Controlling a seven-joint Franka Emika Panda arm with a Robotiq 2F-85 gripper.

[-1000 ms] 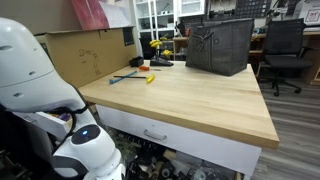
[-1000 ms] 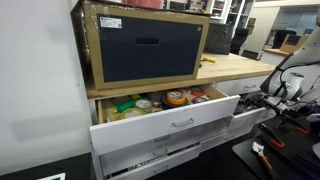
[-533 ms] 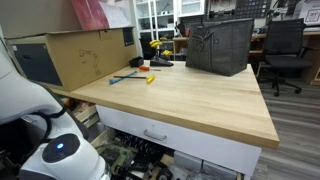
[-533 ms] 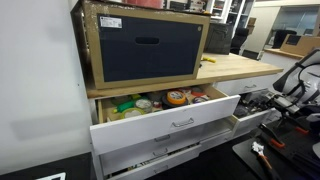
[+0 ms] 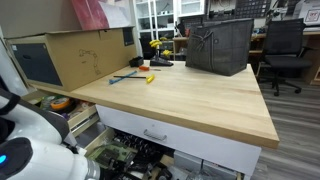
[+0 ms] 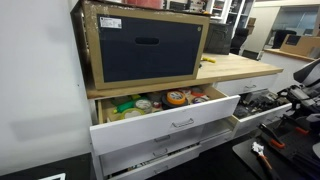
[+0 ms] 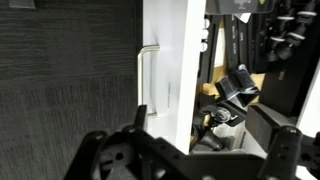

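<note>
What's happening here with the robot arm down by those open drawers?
A robot arm has its end effector down low at the front of a wooden workbench. In the wrist view it faces a white drawer front with a metal handle. Its jaws look spread with nothing between them. Dark tools show in the open space behind that front. In an exterior view, another drawer stands pulled out, full of odds and ends, under a cardboard box.

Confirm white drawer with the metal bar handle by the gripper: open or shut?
Open. The white bar-handled drawer stands pulled out in the wrist view, with dark tools inside showing behind its front panel.
</note>
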